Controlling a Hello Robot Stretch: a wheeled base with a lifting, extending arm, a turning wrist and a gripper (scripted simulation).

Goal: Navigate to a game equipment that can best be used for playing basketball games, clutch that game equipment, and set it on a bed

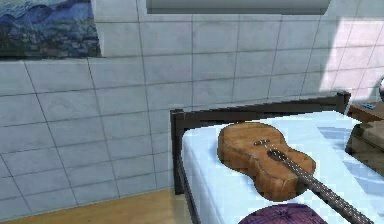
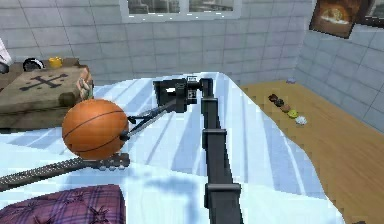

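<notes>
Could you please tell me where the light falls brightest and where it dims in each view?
Forward view: the tiled wall is brightest at its upper right and greyer toward the left. Arm side view: the basketball is lit on top and darker beneath; the arm reads dark against the pale bed.

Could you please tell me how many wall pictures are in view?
2: a blue painting, forward view's upper left; a dark-framed picture, arm side view's upper right. Others may be hidden.
</notes>
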